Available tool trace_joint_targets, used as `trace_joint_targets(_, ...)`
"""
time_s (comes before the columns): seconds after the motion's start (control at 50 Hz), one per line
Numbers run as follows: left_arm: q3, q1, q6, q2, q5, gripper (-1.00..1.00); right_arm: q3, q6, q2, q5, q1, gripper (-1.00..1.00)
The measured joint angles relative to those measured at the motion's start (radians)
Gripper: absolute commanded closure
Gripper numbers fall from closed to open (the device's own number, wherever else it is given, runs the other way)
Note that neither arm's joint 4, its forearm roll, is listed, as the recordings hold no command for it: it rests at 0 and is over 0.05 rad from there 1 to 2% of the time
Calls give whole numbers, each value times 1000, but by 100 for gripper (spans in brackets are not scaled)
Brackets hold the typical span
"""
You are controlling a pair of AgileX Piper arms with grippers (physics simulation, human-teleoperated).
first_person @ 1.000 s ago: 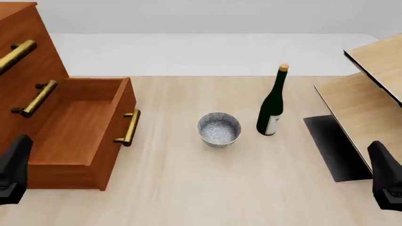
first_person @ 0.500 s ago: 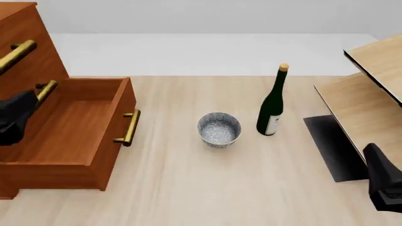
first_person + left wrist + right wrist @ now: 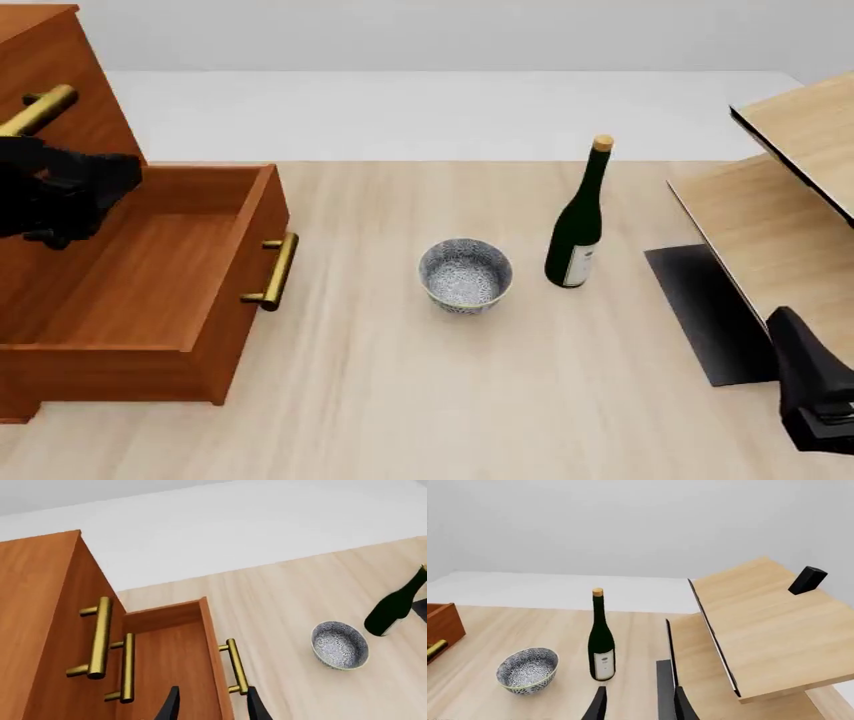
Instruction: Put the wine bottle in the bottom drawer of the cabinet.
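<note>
Front view: drawer (image 3: 147,290) was already pulled out of the cabinet (image 3: 54,90). Bottle (image 3: 578,222) stood upright on the table (image 3: 441,400) beside a bowl (image 3: 466,275), ungrasped. Left gripper (image 3: 210,707), jaws apart, hung over the drawer, bottle well off. Right gripper (image 3: 637,705), jaws apart, faced the bottle ahead, not touching. Grasp and placement remained.

The front view looks forward and down from high on the arms' side, taking in the whole counter (image 3: 427,400). The left wrist view looks down at a slant from beside the cabinet (image 3: 40,630); the right wrist view sits low, facing across the counter. All three share the wine bottle (image 3: 578,225) and bowl (image 3: 466,274).
</note>
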Motion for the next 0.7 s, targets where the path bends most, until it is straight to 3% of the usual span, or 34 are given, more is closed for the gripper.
trace_joint_targets(0.7, 5, -77, -74, 169, -8, -100, 1, -15, -6, 14, 11, -100)
